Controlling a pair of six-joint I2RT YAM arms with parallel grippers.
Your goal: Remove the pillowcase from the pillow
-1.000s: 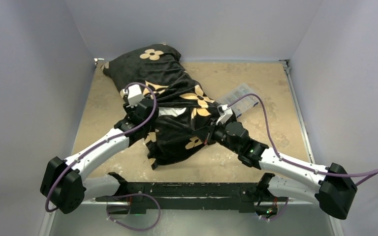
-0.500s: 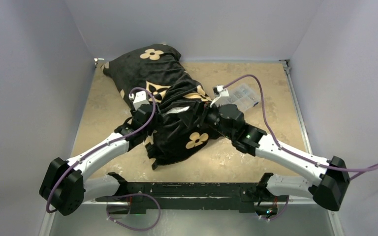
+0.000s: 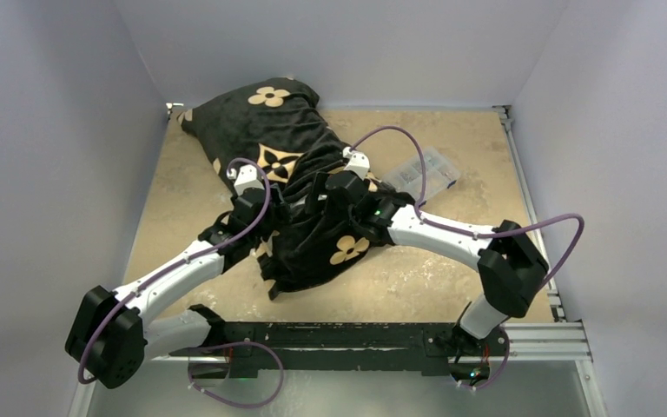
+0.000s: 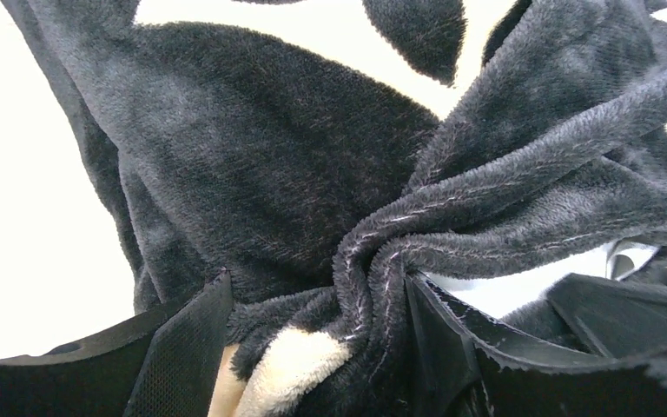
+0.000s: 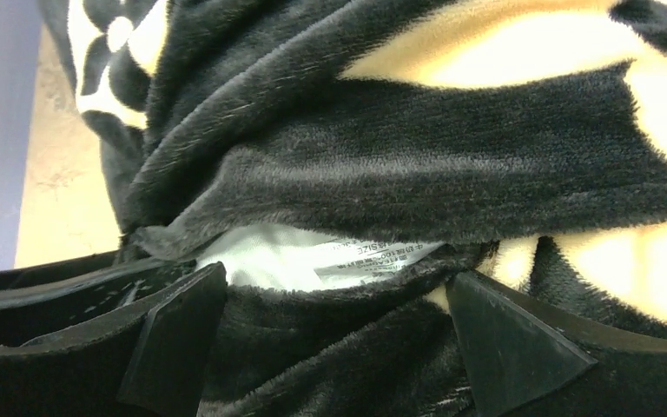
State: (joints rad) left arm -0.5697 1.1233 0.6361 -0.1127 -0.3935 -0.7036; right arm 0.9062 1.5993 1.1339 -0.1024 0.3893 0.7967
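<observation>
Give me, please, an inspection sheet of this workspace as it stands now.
Surface: tan table, mottled, bare on its right half.
Job's things: pillowcase lies bunched from the far left corner towards the middle. The pillow is hidden inside. A white patch with a printed label shows at a gap, and I cannot tell whether it is pillow or lining.
Clutter: one clear box, right of the pillowcase.
End effectors: left end effector is open around a twisted fold of pillowcase. Right end effector is spread open over the fabric.
Cables: purple cables loop off both arms, no snag seen.
Surroundings: pale walls on three sides, black rail at the near edge.
</observation>
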